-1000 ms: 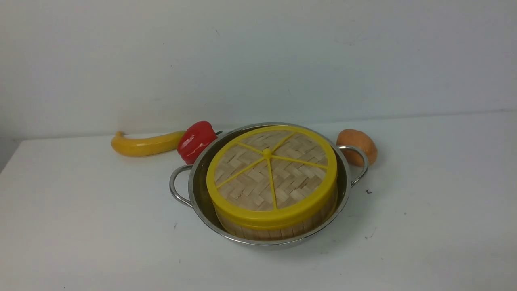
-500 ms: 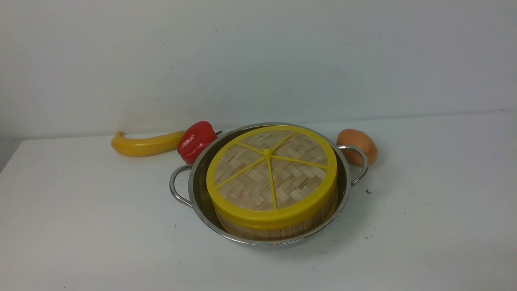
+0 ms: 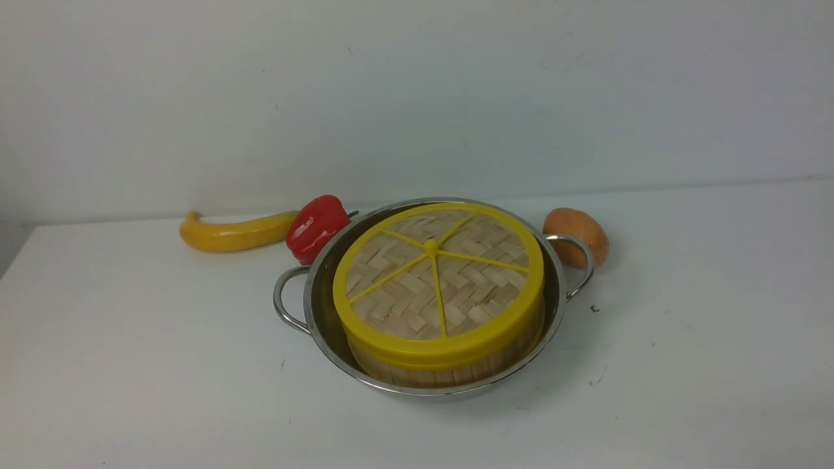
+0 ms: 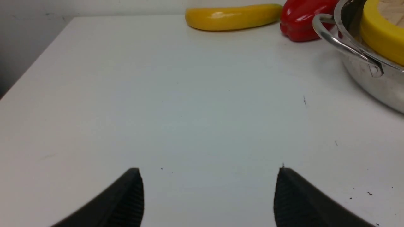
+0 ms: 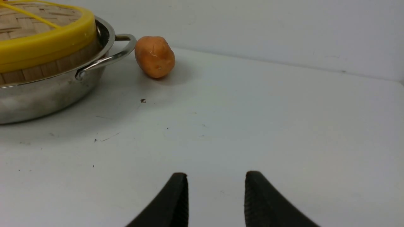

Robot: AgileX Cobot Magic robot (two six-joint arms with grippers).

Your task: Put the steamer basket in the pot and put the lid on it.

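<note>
Centre of white table [image 3: 130,365]: wide shiny steel pot [image 3: 326,306] holds slatted bamboo steamer basket [image 3: 449,372], woven yellow-rimmed lid [image 3: 438,280] seated on top. Left gripper [image 4: 208,195] wide apart, empty, low over table. Right gripper [image 5: 216,195] narrower gap, empty. Task looks complete; best practice: keep both arms clear, avoid nudging pot handles.

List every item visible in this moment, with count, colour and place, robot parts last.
pot: 1, shiny steel, table centre
steamer basket: 1, bamboo, inside the pot
lid: 1, woven bamboo with yellow rim, on the basket
banana: 1, yellow, far left of the pot
pepper: 1, red, against the pot's far-left rim
potato: 1, orange-brown, behind the right handle
table: 1, white
left gripper: 1, black, open, empty
right gripper: 1, black, open, empty
</note>
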